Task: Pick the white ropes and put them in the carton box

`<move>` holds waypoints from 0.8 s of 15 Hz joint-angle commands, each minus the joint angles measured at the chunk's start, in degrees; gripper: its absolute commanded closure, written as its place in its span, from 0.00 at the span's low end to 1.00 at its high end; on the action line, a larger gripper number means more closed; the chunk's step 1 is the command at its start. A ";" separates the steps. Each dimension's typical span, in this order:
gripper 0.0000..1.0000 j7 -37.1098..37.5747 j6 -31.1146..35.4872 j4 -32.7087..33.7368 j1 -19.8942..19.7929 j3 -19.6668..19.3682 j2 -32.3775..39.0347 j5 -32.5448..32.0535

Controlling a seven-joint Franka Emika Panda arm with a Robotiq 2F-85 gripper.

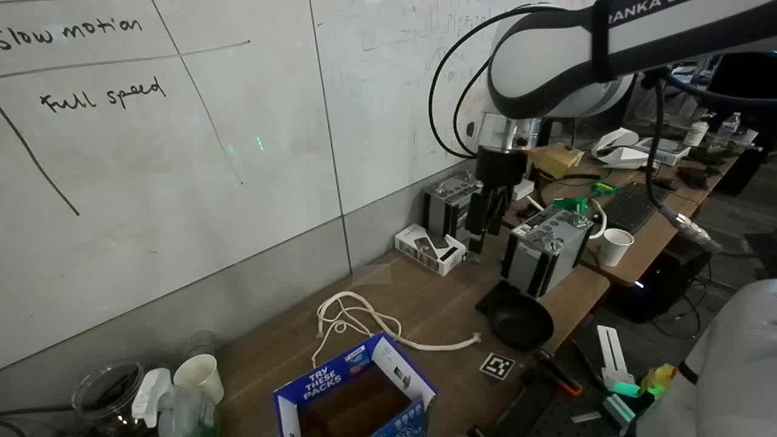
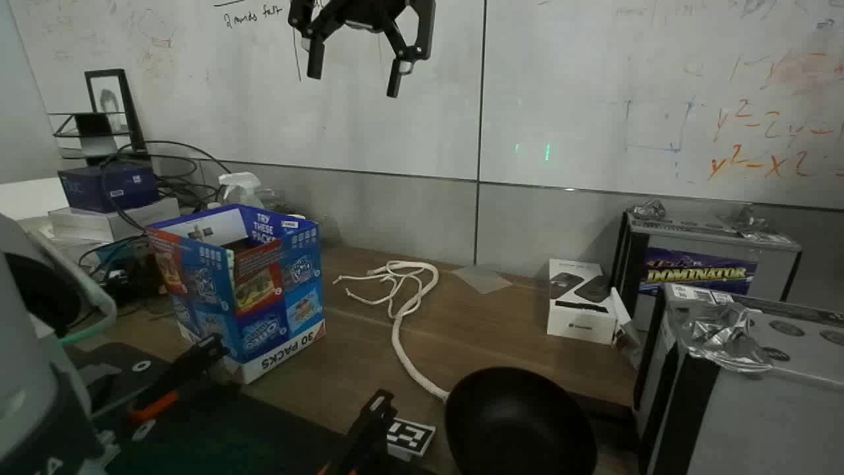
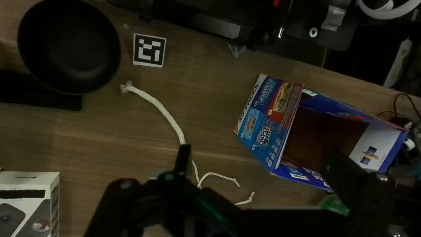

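Note:
The white ropes [image 1: 437,348] lie in loose loops on the wooden table, with one thicker end stretched toward a black pan. They also show in an exterior view [image 2: 407,363] and in the wrist view [image 3: 167,115], where my left finger hides part of them. The carton box [image 1: 328,373] stands upright and open-topped beside the ropes, with blue printed sides; it also shows in an exterior view [image 2: 264,290] and in the wrist view [image 3: 263,131]. My gripper [image 2: 355,78] is open and high above the table, apart from ropes and box. Its fingers stand wide in the wrist view [image 3: 260,154].
The black pan [image 1: 521,321] sits near the thick rope end, beside a printed marker card [image 1: 498,366]. A white product box [image 2: 580,303] and grey metal boxes [image 1: 549,249] stand farther along. A paper cup [image 1: 200,377] and spray bottle [image 2: 242,188] are behind the carton. A whiteboard [image 1: 243,121] backs the table.

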 commanded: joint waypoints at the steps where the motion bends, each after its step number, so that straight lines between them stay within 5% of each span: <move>1: 0.00 -0.41 -0.12 0.27 -1.02 0.92 0.11 0.47; 7: 0.00 -0.34 0.28 0.72 -1.14 1.08 0.36 0.11; 12: 0.00 -0.96 6.19 3.71 -0.58 2.70 9.22 -1.84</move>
